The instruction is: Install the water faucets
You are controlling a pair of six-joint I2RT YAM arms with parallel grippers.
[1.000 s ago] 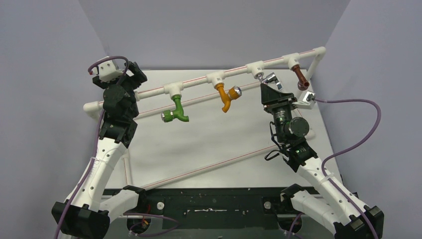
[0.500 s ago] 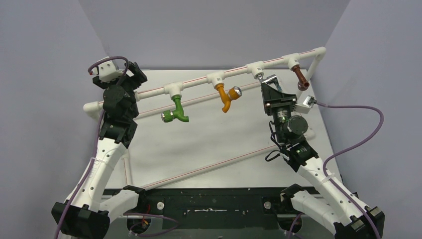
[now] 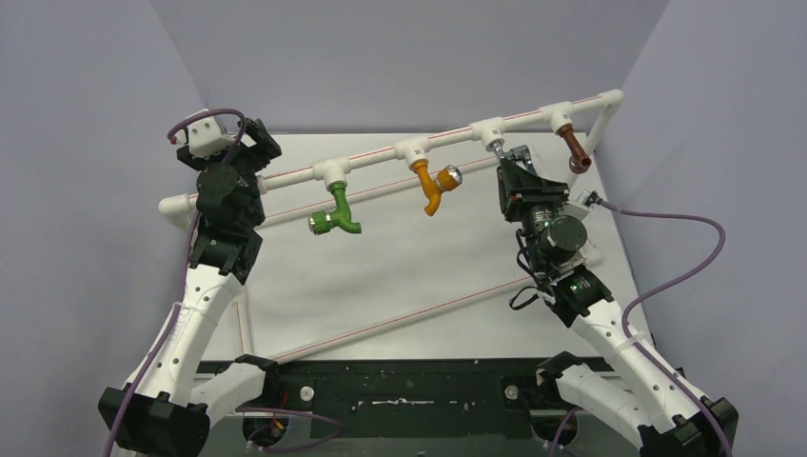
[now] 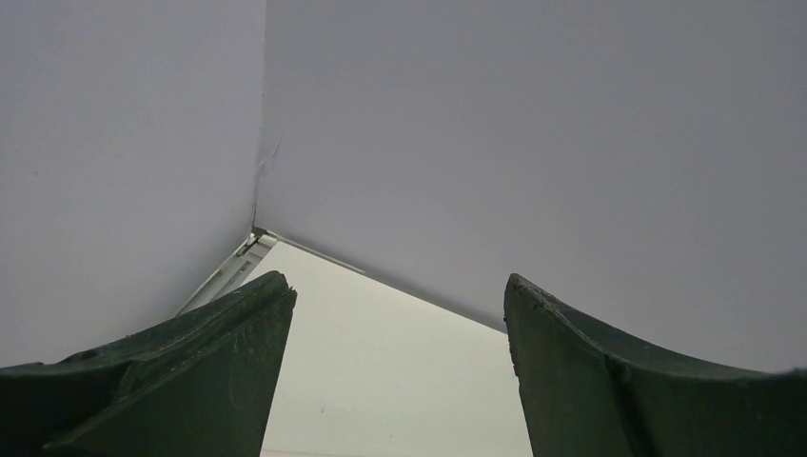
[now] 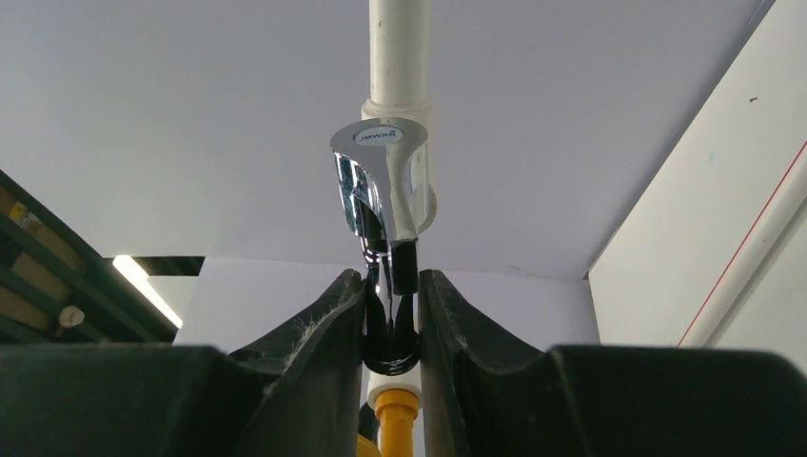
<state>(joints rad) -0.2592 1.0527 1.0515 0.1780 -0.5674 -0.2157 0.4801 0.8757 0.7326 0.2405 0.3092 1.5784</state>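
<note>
Grey partition walls close off the back and sides of the white counter [image 3: 400,267], and a white pipe rail [image 3: 371,162] runs across above it.

I start at my right gripper [image 5: 392,286]. Its jaws are drawn almost together and pinch the lower end of the chrome faucet [image 5: 381,181], one jaw on each side, with no gap showing against the metal. From the jaw tips the faucet runs straight ahead, its long axis in line with the gripper's own. It ends at a thin stem that goes into a white tee fitting [image 5: 397,114] on the rail, while its capped head, the handle, sticks out free to the side.

The top camera agrees. That gripper reaches up to the third tee from the left, between the orange faucet [image 3: 433,186] and the brown faucet [image 3: 574,148]. Both of those hang from their own tees, and the green faucet [image 3: 338,214] hangs further left.

I judge the step in hand to be threading the chrome one in, and what matters is that shared axis. With faucet and wrist in line, a roll of the wrist should turn the thread squarely, while any tilt could cross it. How far the thread is seated I cannot tell, since the joint is hidden behind the faucet's head.

On my left gripper [image 4: 400,295] the jaws are spread wide with nothing between them, facing the far corner of the walls. That arm stands by the left end of the rail, well apart from the chrome faucet, so the right arm is the nearer one for this job.
</note>
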